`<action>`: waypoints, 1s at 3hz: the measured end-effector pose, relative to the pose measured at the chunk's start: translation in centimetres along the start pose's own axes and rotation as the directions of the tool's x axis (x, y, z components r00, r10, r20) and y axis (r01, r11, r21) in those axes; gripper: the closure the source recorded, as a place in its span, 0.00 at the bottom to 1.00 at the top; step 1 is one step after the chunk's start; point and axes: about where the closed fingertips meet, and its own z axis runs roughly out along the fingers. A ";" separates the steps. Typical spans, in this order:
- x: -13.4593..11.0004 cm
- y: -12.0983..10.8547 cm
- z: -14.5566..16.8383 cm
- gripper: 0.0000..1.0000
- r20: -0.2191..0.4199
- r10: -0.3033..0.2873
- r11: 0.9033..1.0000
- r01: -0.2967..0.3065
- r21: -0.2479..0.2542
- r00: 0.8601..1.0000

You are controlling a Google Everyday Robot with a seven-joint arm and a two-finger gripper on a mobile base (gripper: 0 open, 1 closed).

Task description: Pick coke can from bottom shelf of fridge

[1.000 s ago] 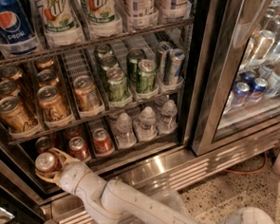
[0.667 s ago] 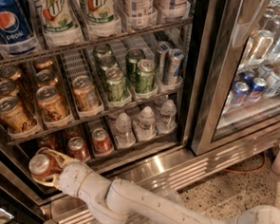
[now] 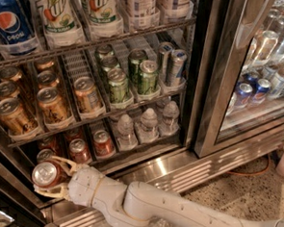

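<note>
The small red aluminium coke can with the silver top (image 3: 45,173) is seen clasped in the pale two-finger gripper (image 3: 46,177). The gripper sits low at the left of the open stainless-steel drinks fridge (image 3: 157,168). The fingers (image 3: 59,162) are closed about the can's round wall, one curving over it and one passing under it. The can lies tilted between them, its silver top and pull tab turned outward, away from the wrist.

Behind the fingers and a little above them, the dark wire bottom shelf (image 3: 144,149) is seen. Other red cans (image 3: 103,143) stand in its lanes, and small clear water bottles (image 3: 148,125) stand further along it. The held can appears to be just in front of that shelf's left end. Whether it is quite free of the rack cannot be told.

The can is judged to be light if empty and only moderately heavy if full. Its wall is thin, smooth and perhaps damp from the cold, so it may slip or dent. A hold across the middle of the body, as here, is thought best, with firm but not crushing pressure. A tilted can is judged liable to turn between two pads, so slow carriage is advised.
</note>
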 end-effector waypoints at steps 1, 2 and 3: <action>-0.6 1.3 -4.2 1.00 0.002 0.094 0.994 -0.094 -0.057 0.996; -0.8 1.5 -9.2 1.00 -0.052 0.147 0.988 -0.148 -0.030 0.988; -1.0 0.9 -13.3 1.00 -0.125 0.143 0.989 -0.139 0.042 0.982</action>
